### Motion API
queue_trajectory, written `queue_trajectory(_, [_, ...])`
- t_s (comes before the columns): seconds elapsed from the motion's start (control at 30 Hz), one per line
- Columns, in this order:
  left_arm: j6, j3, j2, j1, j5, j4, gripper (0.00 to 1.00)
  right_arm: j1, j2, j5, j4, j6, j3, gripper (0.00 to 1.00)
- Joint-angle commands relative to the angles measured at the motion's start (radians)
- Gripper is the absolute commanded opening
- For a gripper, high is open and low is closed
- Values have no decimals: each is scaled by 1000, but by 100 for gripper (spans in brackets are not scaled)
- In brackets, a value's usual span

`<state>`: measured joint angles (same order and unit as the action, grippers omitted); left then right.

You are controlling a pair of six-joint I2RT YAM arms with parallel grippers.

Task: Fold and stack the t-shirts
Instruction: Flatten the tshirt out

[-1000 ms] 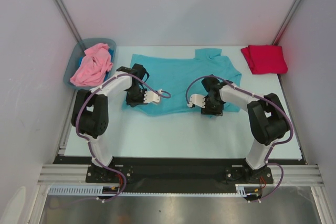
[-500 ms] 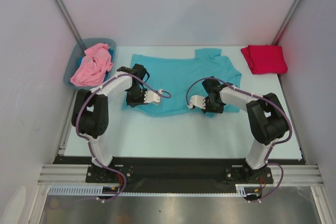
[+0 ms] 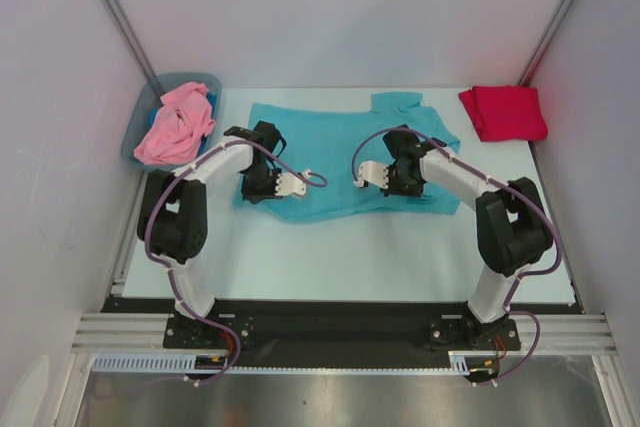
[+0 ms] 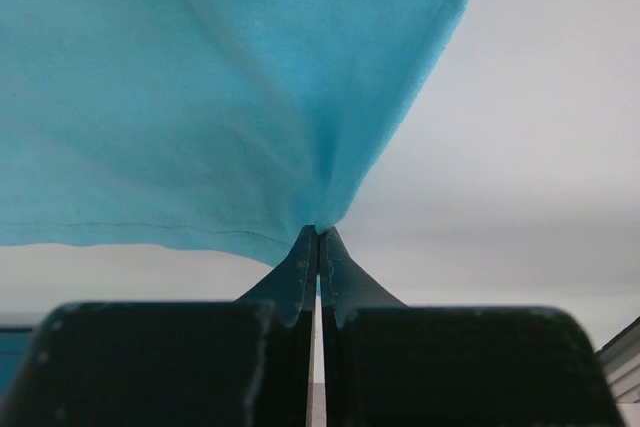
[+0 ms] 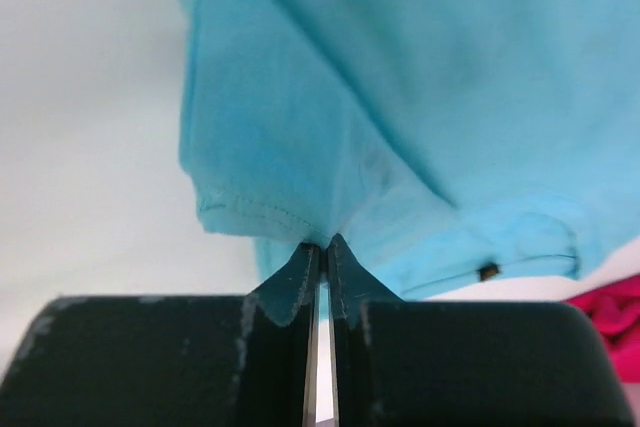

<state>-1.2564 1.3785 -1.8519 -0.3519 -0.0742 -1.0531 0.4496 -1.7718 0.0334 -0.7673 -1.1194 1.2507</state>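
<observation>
My left gripper (image 4: 318,239) is clenched on the teal t-shirt (image 3: 335,142) at its left edge. My right gripper (image 5: 323,249) pinches the hem of its near sleeve.

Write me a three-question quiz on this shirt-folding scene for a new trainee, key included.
1. True or false: the red t-shirt lies in the bin.
2. The left gripper is shut on: A) the teal t-shirt B) the red t-shirt C) nothing.
3. Which shirt does the right gripper pinch, and where?
Key: 1. False: it lies at the table's far right corner; the pink t-shirt is in the bin. 2. A. 3. The teal t-shirt, at a stitched edge.
</observation>
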Motion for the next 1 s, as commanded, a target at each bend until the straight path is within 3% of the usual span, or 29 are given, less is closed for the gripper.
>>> queue_trajectory(0.0, [0, 42, -7, -10, -16, -2, 0, -5, 20, -6, -50, -14, 72, 7])
queue_trajectory(0.3, [0, 48, -17, -15, -24, 7, 0, 20, -74, 28, 26, 24, 128, 8])
queue_trajectory(0.87, [5, 47, -29, -24, -36, 13, 0, 92, -224, 109, 322, 56, 230, 6])
queue_trajectory(0.93, [6, 51, -33, -24, -38, 13, 0, 96, -256, 126, 315, 53, 243, 7])
queue_trajectory(0.97, [6, 53, -33, -24, -39, 15, 0, 98, -267, 135, 316, 58, 253, 15])
